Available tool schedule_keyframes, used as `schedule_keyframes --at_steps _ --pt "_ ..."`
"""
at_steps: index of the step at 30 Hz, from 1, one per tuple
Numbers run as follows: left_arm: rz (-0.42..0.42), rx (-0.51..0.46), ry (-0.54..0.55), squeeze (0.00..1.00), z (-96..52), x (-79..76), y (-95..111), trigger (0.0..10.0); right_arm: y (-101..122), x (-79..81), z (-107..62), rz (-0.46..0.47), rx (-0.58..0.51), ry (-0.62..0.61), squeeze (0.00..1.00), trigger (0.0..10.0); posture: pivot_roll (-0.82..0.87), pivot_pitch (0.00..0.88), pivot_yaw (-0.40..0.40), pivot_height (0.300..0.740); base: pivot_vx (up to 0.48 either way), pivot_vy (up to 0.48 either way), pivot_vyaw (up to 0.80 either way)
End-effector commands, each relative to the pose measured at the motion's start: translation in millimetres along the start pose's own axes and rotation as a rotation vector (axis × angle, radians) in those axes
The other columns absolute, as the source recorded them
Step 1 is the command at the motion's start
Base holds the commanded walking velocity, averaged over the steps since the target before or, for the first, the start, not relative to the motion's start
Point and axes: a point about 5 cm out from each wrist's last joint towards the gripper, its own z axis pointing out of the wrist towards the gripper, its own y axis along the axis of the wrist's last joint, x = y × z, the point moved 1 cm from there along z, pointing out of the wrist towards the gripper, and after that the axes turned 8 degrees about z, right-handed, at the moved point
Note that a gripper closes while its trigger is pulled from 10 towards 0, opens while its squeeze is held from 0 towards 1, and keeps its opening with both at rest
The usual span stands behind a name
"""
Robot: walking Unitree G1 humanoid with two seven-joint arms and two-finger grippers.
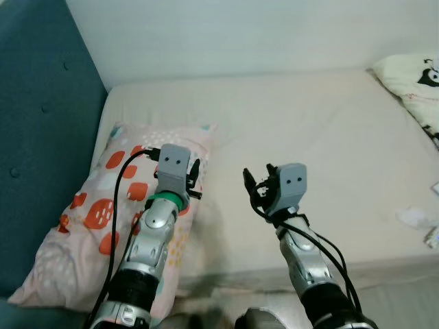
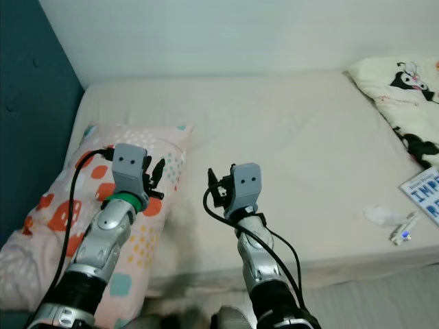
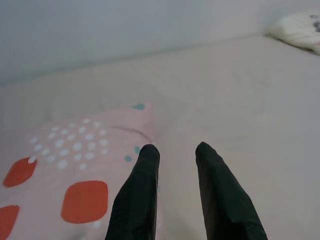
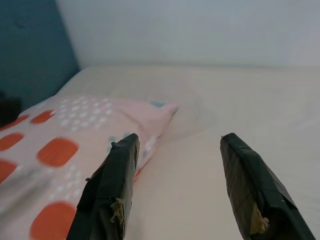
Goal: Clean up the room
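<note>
Bed (image 1: 288, 116) with a cream sheet, seen from above, set against a white wall (image 1: 240, 34) and a blue padded headboard (image 1: 34, 137) at the robot's left. A pink pillow (image 1: 89, 219) with orange patches and small dots lies at the bed's left edge, against the headboard. The left gripper (image 1: 196, 177) hovers above the pillow's right edge, its fingers (image 3: 137, 195) parted by a narrow gap and holding nothing. The right gripper (image 1: 257, 185) hangs over the bare sheet just right of the pillow, its fingers (image 4: 107, 192) spread wide and empty, pointing toward the pillow's corner. At the far right corner lies a cream pillow (image 2: 401, 96) with a black-and-white cartoon print. Near the bed's right front edge are a blue-and-white booklet (image 2: 424, 192), a crumpled white scrap (image 2: 381, 216) and a small white item (image 2: 403, 229) just beside it.
</note>
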Motion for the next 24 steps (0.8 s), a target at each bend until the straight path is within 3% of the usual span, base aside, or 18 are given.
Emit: schedule_keyframes --at_steps 1,7,24 --pt "0.009 0.026 0.009 0.00 -2.2 4.0 -6.8 10.0 -8.2 6.1 -3.2 0.017 0.028 0.010 0.00 10.0 -0.03 0.000 0.039 0.740 0.000 0.401 0.00" --pt "0.010 0.025 0.010 0.00 -1.6 4.2 -6.4 10.0 -8.4 7.2 -3.2 0.020 0.031 0.018 0.00 10.0 -0.03 0.000 0.041 0.740 0.000 0.371 0.00" --pt "0.028 0.015 0.000 0.00 -2.4 2.1 -5.4 10.0 -9.8 10.8 -3.8 0.034 0.038 0.037 0.00 10.0 -0.03 0.000 0.040 0.740 0.000 0.000 0.00"
